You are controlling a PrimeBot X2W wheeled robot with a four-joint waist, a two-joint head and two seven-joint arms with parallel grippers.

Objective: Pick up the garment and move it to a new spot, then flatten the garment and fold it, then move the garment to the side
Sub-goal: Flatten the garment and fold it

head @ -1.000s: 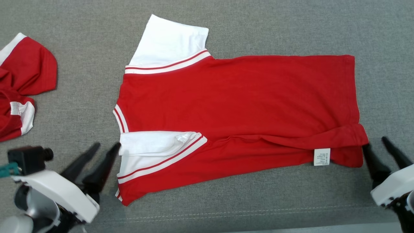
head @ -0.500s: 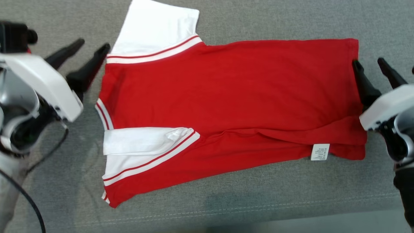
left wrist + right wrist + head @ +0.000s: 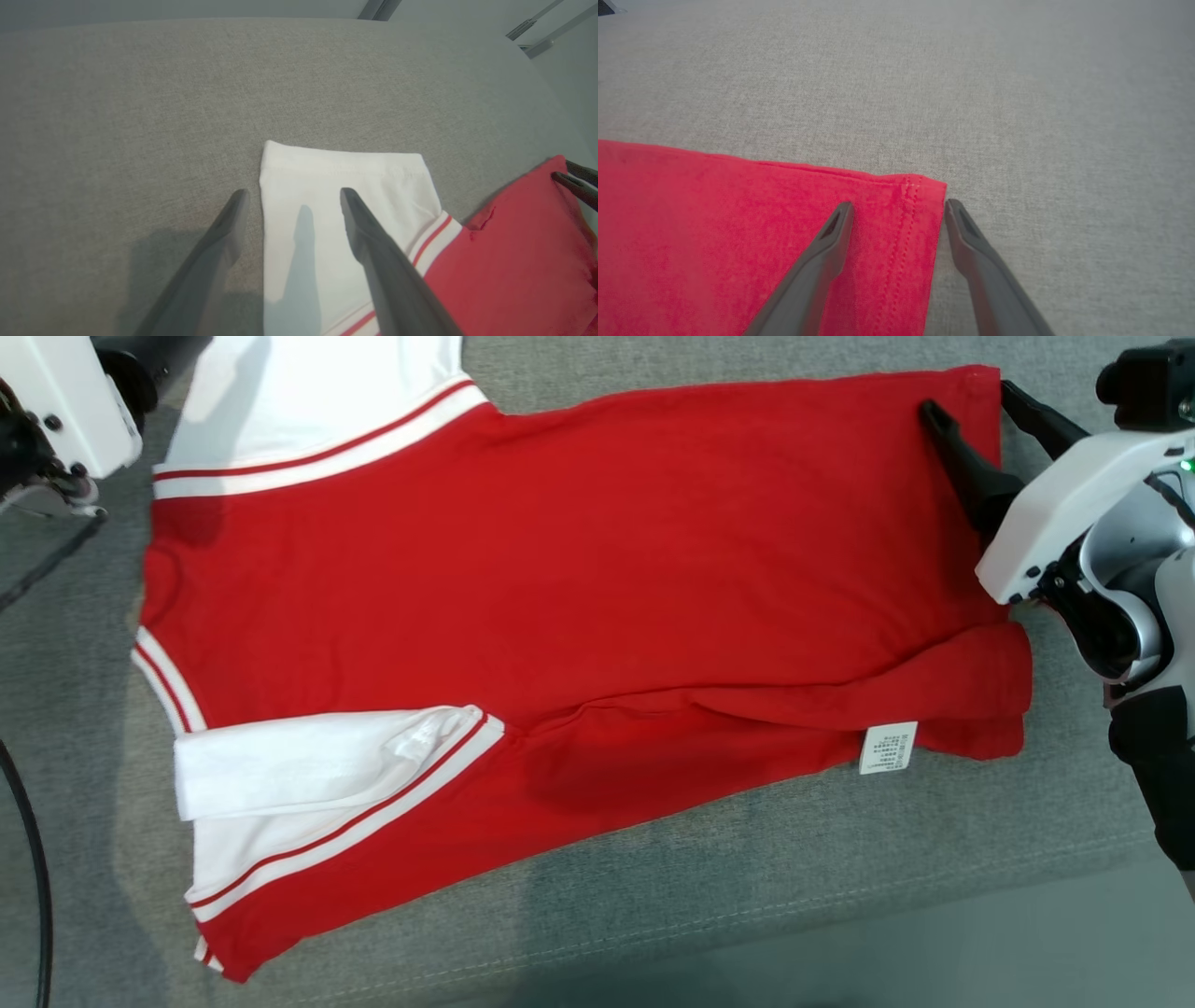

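Garment [image 3: 579, 569]: red shirt with white sleeves, lying spread on the grey fabric-covered bench [image 3: 653, 915], collar end toward the robot's left. The near long edge is folded up over the body, with a white care label [image 3: 887, 748] exposed at that fold. The near sleeve [image 3: 308, 775] is folded across the shirt, and the far sleeve [image 3: 341, 186] lies flat.

Left jaws: spread wide and gripping nothing. They straddle the side edge of the far sleeve, one finger [image 3: 373, 242] over white cloth and the other over bare bench.

Right jaws: spread wide and gripping nothing. They straddle the far hem corner [image 3: 920, 196], one finger [image 3: 822, 261] over red cloth and the other just beyond the hem. Contact with the cloth cannot be determined.
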